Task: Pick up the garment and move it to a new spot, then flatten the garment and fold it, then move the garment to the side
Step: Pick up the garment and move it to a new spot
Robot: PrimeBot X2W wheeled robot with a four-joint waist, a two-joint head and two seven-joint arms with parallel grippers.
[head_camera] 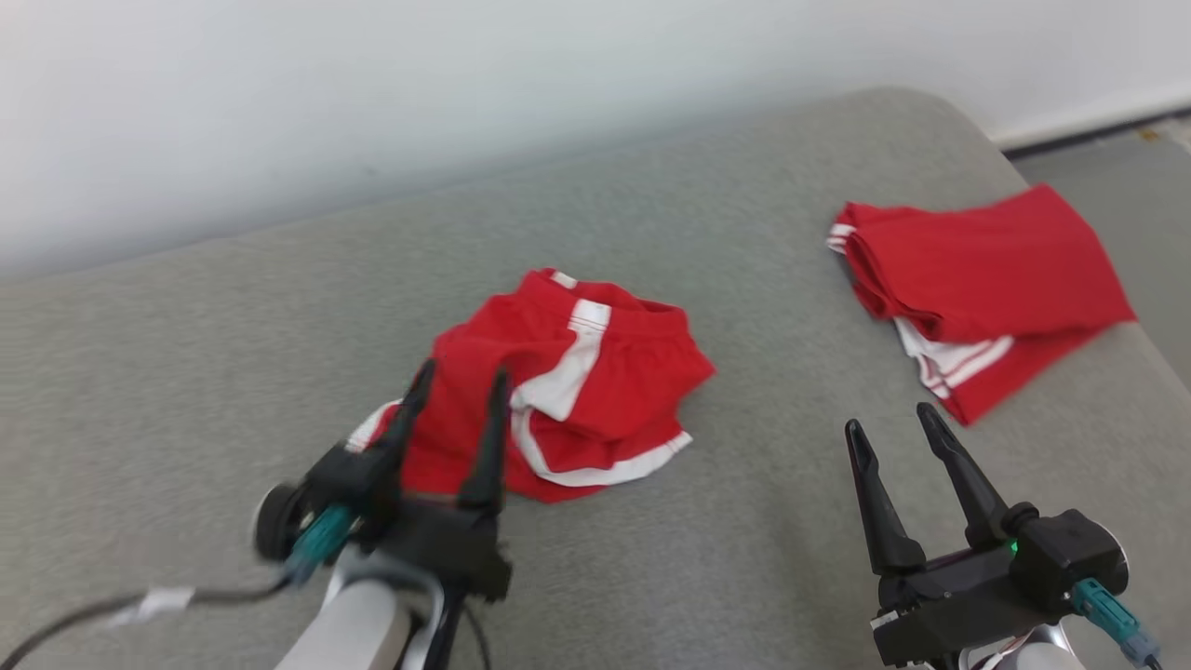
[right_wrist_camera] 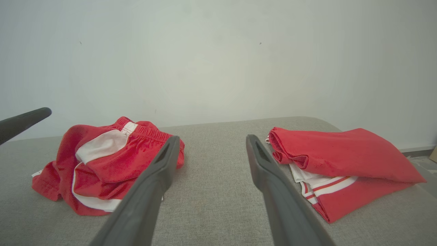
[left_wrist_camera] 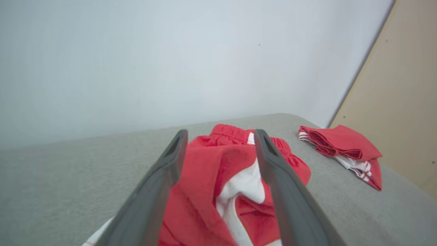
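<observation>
Red shorts (head_camera: 605, 391): crumpled in a heap, white stripes showing, mid-cushion, waistband toward the wall.
Left gripper (head_camera: 465, 370): fingers spread wide, poised over the near-left part of the shorts; nothing pinched between them.
Right gripper (head_camera: 889, 419): fingers wide apart, empty, over bare cushion between the two garments.
Folded red garment (head_camera: 986, 270): lying flat at far right, well apart from the shorts.
Cushion (head_camera: 233, 372): grey fabric, set against a pale wall (head_camera: 372, 93).
</observation>
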